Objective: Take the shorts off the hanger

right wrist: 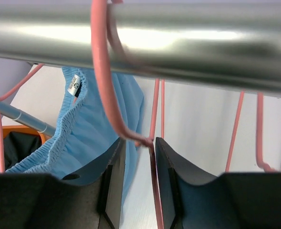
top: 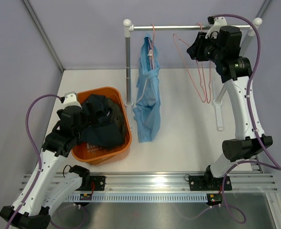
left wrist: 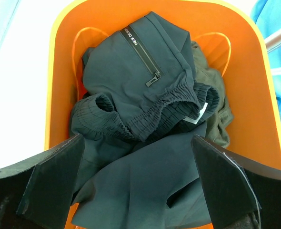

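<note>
The light blue shorts (top: 147, 95) hang by the waistband from a pink hanger (top: 153, 38) hooked on the metal rail (top: 178, 27) of a rack standing at the back of the white desk (top: 188, 129). They droop long and narrow just beside the rack's upright post (top: 127, 67). In the right wrist view their elastic waistband and a small sewn-in label (right wrist: 74, 85) show just below the rail. Further right along the rail hang two empty pink hangers (top: 201, 78), well apart from the blue pair. The right gripper (right wrist: 140, 143) is raised to the rail next to those empty hangers. Its jaws stand close together with only a narrow gap, and a thin pink hanger wire (right wrist: 152, 191) runs down through that gap, close against one finger. The gap is wider than the wire, so the jaws have no firm hold on it. On the left of the desk sits an orange basket (top: 124, 145), and in it lie the dark navy shorts (left wrist: 131, 71), crumpled on top with a zipped pocket and the gathered waistband facing up. The dark olive shorts (left wrist: 216, 105) are bunched beneath and beside them against the basket's right wall. The left gripper (left wrist: 138, 143) hovers just over the basket, its jaws spread wide with nothing between them but the navy cloth below.
</note>
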Robot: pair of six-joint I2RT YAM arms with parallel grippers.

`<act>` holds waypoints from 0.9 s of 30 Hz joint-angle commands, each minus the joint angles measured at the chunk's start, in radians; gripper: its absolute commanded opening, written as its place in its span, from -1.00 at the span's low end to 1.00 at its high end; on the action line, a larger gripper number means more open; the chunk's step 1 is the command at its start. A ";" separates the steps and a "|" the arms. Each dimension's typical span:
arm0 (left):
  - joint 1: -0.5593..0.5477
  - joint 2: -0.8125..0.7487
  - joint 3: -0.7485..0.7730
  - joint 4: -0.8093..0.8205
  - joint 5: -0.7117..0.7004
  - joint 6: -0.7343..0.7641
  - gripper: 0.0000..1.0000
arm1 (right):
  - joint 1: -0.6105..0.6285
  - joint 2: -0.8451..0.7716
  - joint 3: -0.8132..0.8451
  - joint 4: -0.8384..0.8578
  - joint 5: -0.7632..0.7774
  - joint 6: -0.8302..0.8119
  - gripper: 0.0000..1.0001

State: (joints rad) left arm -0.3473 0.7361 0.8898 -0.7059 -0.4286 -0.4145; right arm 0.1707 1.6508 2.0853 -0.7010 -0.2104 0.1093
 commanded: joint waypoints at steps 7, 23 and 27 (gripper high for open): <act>0.004 -0.001 -0.002 0.051 0.030 0.010 0.98 | 0.009 -0.155 0.055 -0.077 0.154 0.018 -0.03; 0.004 -0.006 -0.005 0.057 0.051 0.013 0.98 | 0.362 -0.133 0.091 -0.014 0.342 -0.003 0.24; 0.004 -0.006 -0.005 0.059 0.053 0.013 0.98 | 0.397 -0.050 0.096 0.026 0.333 -0.008 0.29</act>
State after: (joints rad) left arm -0.3473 0.7361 0.8898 -0.7006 -0.3946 -0.4141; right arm 0.5392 1.5295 2.1731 -0.7284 0.1143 0.1020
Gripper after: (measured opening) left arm 0.988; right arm 0.637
